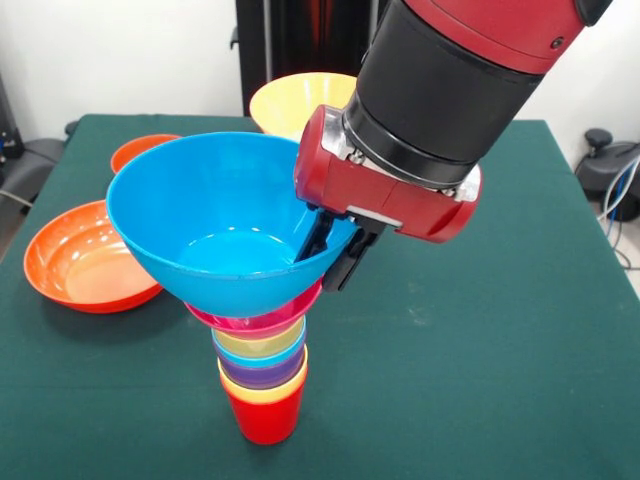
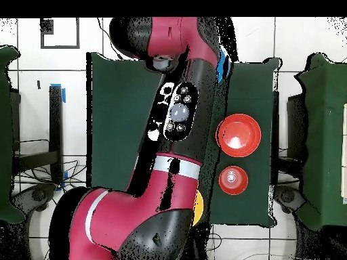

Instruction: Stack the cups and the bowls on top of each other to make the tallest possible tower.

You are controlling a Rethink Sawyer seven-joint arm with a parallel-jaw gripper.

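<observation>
The tower stands near the table's front edge, with a red cup [image 1: 265, 415] as its base. Nested above it are yellow-orange, purple, blue and pale yellow cups, then a small magenta-pink bowl [image 1: 255, 322]. A large blue bowl [image 1: 205, 225] sits on top. My gripper [image 1: 335, 250] straddles the blue bowl's right rim, one finger inside and one outside, shut on it. In the overhead view the arm hides the tower and gripper; only a sliver of the blue bowl [image 2: 224, 66] shows.
A wide shallow orange bowl [image 1: 85, 262] [image 2: 238, 133] lies left of the tower, with a small orange bowl [image 1: 140, 150] [image 2: 234, 180] behind it. A large yellow-orange bowl [image 1: 295, 100] stands at the back. The green table [image 1: 500, 350] extends to the right.
</observation>
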